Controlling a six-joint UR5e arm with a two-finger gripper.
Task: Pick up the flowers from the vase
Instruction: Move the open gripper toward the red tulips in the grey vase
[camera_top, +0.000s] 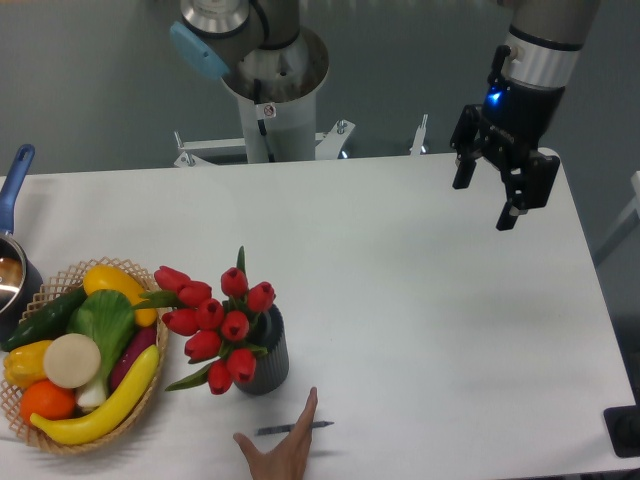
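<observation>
From the fixed camera, my claw (485, 200) hangs released above the far right part of the white table (430, 300), its two dark fingers spread apart with nothing between them and a blue light glowing on the wrist just above. The flowers (215, 325), a bunch of red tulip buds on green stems, stand in the vase (268, 357), a small dark grey ribbed cylinder near the table's front left, well apart from my claw; the buds lean out to the left over the vase's rim, toward the basket (150, 400). That woven basket sits just beside the vase and holds a banana, a yellow pepper, a cucumber, an orange and other vegetables. At the left edge, a blue-handled metal pot (12, 255) is partly cut off by the frame. A person's hand (280, 450) reaches in from the bottom edge, just in front of the vase, with one finger pointing up the table; a thin dark line lies on the tabletop beside that finger, and I cannot tell what it is.
</observation>
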